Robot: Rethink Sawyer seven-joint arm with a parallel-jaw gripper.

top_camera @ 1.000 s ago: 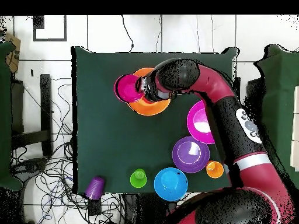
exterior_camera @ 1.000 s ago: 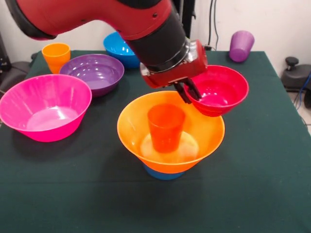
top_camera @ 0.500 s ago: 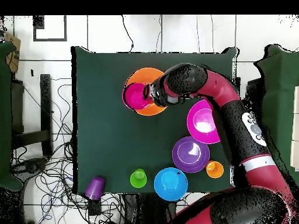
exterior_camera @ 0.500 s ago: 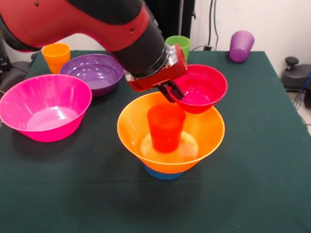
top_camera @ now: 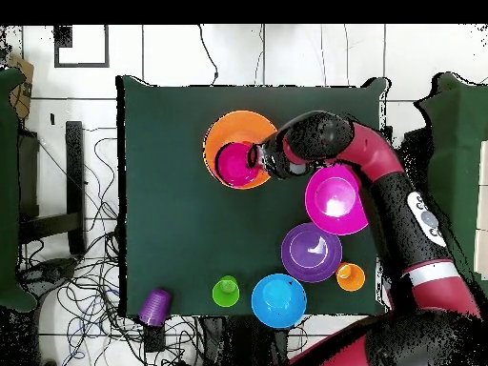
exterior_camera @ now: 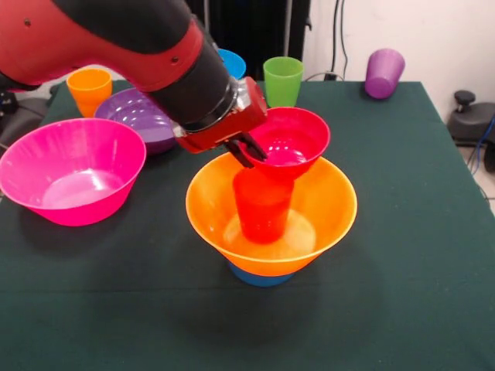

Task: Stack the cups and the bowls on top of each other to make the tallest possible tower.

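The gripper (exterior_camera: 246, 150), jaws pinched shut on the rim of the small red bowl (exterior_camera: 288, 144), held it just above the red-orange cup (exterior_camera: 261, 205) in the orange bowl (exterior_camera: 325, 202); released off-centre, it could tip off and slide.

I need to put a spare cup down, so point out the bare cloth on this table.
Free: the wide stretch of table between the large orange bowl and the fallen purple cup, plus the strip near the front camera. Crowded: the side with the large pink bowl, medium purple bowl, medium blue bowl and the arm.
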